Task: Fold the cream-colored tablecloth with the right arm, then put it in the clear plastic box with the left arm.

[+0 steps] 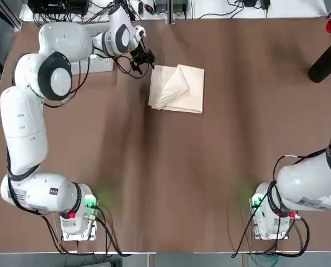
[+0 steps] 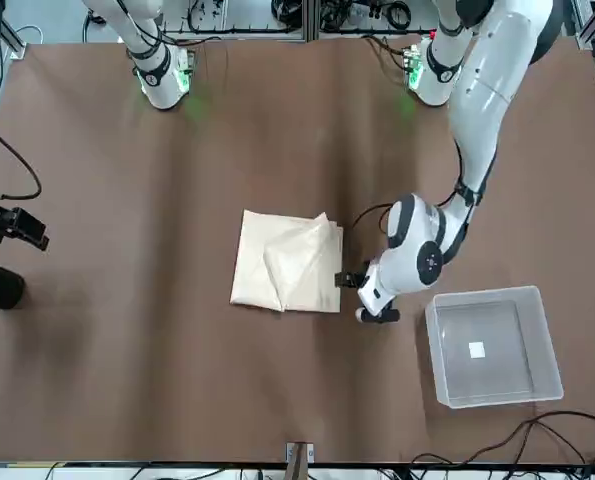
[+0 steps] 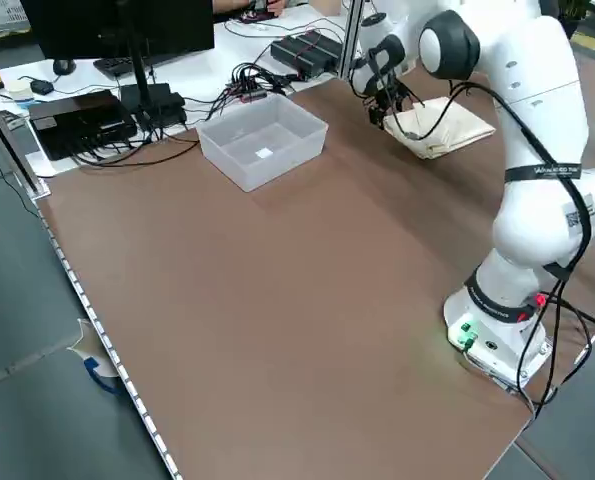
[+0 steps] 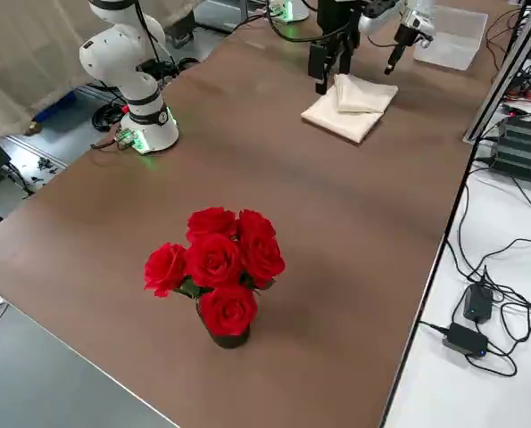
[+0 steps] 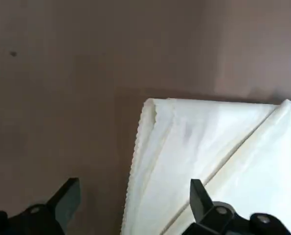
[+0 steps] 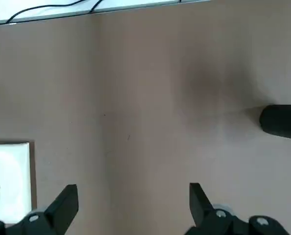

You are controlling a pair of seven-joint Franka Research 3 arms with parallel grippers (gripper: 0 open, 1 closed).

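While the folded cloth (image 1: 177, 89) lies on the table (image 1: 171, 178), the left gripper (image 5: 134, 205) hangs open-jawed at its edge; the right gripper (image 6: 133, 208), also open, idles aside.

Overhead, front, two sides, two wrists, table (image 1: 165, 183) shared

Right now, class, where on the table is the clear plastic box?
In the front view the clear plastic box sits near the table's camera-side edge, on the robot's left. It is empty, just beyond the left gripper, which hangs beside the folded tablecloth.
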